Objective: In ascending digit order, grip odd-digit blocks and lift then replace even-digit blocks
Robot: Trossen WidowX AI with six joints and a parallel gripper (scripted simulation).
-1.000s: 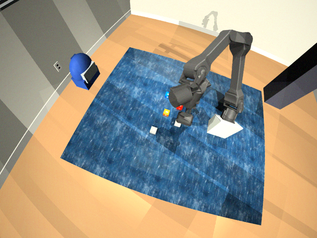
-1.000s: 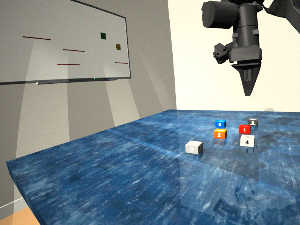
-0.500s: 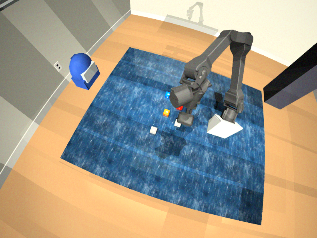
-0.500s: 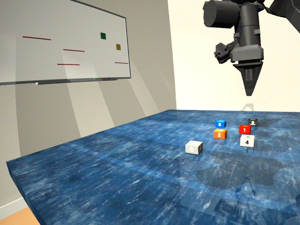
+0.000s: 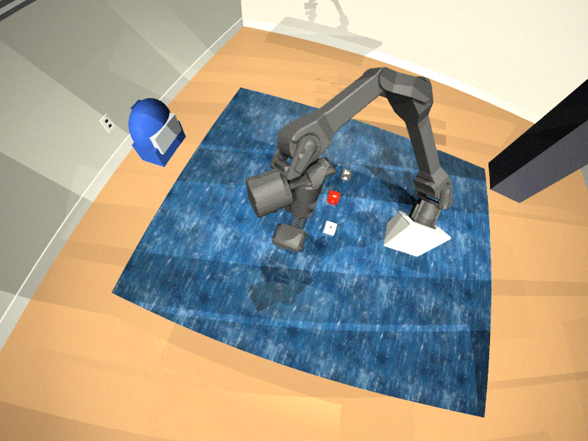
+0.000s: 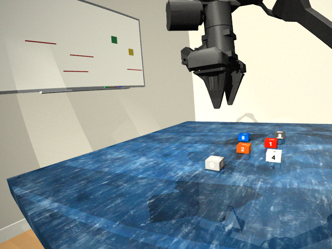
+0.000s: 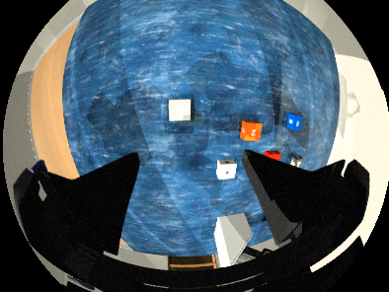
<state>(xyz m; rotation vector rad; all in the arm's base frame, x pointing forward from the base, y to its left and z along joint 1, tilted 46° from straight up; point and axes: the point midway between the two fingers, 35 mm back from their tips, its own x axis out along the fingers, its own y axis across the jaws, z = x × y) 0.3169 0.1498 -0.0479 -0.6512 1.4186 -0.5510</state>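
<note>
My gripper (image 6: 223,106) (image 7: 191,157) is open and empty, high above the blue table top. A pale grey block showing 0 (image 6: 214,163) (image 7: 180,109) lies ahead between the finger lines in the wrist view. A red block showing 1 (image 5: 333,197) (image 6: 271,143) (image 7: 272,156) is partly behind a finger in the wrist view. An orange block showing 2 (image 6: 243,148) (image 7: 251,131), a white block showing 4 (image 5: 330,228) (image 6: 273,156) (image 7: 226,170), a blue block showing 8 (image 6: 244,137) (image 7: 294,121) and a dark grey block showing 9 (image 5: 345,174) (image 6: 279,135) (image 7: 296,162) stand apart. The arm hides blocks 0, 2 and 8 in the top view.
The arm's white base (image 5: 413,237) (image 7: 231,239) stands on the blue table top (image 5: 379,360) (image 6: 107,187), to the right of the blocks in the top view. A blue helmet-like object (image 5: 149,118) is beyond the table's left edge. A dark beam (image 5: 536,151) is at the right.
</note>
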